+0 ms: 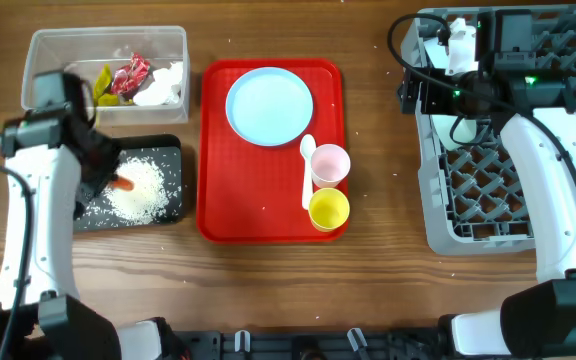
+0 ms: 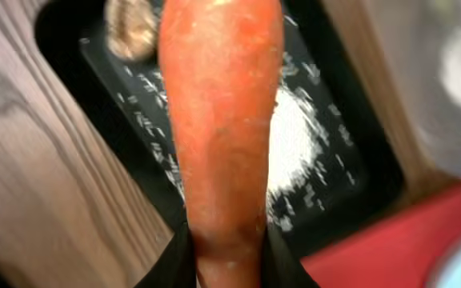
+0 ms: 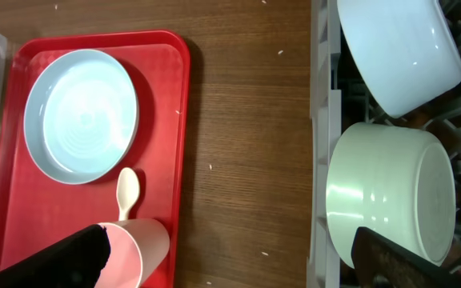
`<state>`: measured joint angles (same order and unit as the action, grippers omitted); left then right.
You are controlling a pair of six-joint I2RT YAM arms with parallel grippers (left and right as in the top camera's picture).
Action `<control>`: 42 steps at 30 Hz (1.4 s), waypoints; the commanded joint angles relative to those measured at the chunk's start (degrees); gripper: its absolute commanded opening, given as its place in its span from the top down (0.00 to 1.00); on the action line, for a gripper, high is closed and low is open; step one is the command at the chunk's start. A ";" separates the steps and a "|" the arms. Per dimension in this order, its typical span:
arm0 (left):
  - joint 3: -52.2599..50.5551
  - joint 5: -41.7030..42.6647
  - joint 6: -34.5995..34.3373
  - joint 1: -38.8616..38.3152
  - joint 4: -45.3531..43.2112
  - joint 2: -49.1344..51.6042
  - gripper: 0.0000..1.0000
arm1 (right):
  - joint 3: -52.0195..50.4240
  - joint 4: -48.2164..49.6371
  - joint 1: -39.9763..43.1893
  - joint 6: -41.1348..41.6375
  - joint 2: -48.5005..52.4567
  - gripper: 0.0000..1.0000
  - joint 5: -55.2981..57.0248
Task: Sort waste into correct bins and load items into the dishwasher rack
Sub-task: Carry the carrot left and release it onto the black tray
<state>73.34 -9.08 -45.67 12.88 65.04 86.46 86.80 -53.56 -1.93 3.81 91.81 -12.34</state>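
The left gripper (image 1: 110,175) pinches the orange carrot (image 2: 218,120) between its jaws over the black tray (image 1: 171,152) and its heap of white rice grains (image 1: 140,192) – while the right gripper (image 3: 230,256) hangs with jaws spread wide above two pale bowls (image 3: 398,48) (image 3: 390,192) in the grey dishwasher rack (image 1: 436,205).
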 commanded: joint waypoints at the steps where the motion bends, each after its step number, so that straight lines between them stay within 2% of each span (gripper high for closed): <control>1: -7.63 0.55 0.24 5.68 -6.56 0.63 0.87 | 0.57 0.24 -0.02 -0.61 -0.63 0.00 0.72; 5: -16.28 2.91 0.24 7.21 -20.00 0.72 0.87 | 0.57 0.11 -0.02 -0.63 -0.63 0.00 0.72; 10: -20.94 2.75 0.26 7.21 -28.76 0.72 0.79 | 0.57 -0.09 -0.02 -0.61 -0.63 0.00 0.72; 18: -21.24 1.16 0.28 7.21 -29.51 0.72 0.78 | 0.57 -0.42 -0.02 -0.63 -0.63 0.00 0.72; 21: -21.59 -1.18 0.28 7.23 -29.62 1.09 0.75 | 0.57 -0.52 -0.02 -0.66 -0.63 0.00 0.74; 31: -21.70 -2.54 0.26 7.26 -32.70 9.35 0.74 | 0.57 -0.50 -0.02 -0.83 -0.63 0.00 0.76; 34: -21.59 -1.55 0.31 7.26 -32.72 9.66 0.60 | 0.55 -0.52 -0.02 -0.83 -0.63 0.00 0.76; 36: -21.05 1.92 2.32 7.28 -32.22 9.18 0.58 | 0.55 -0.46 -0.02 -0.81 -0.63 0.00 0.76; 38: -18.45 5.38 5.60 7.21 -29.09 8.02 0.48 | 0.57 -0.09 -0.02 -0.79 -0.63 0.00 0.74; 39: -16.50 6.10 6.49 7.21 -26.58 7.08 0.40 | 0.57 -0.04 -0.02 -0.81 -0.63 0.00 0.74; 41: -13.20 6.99 6.86 7.21 -22.58 5.33 0.32 | 0.57 0.28 -0.02 -0.79 -0.63 0.00 0.66; 42: -10.49 12.15 12.02 7.21 -20.68 3.72 0.28 | 0.57 1.16 -0.02 -0.81 -0.63 0.00 -1.33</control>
<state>57.06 -4.12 -40.97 19.94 42.04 94.54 86.80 -53.74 -1.93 3.81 91.81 -12.34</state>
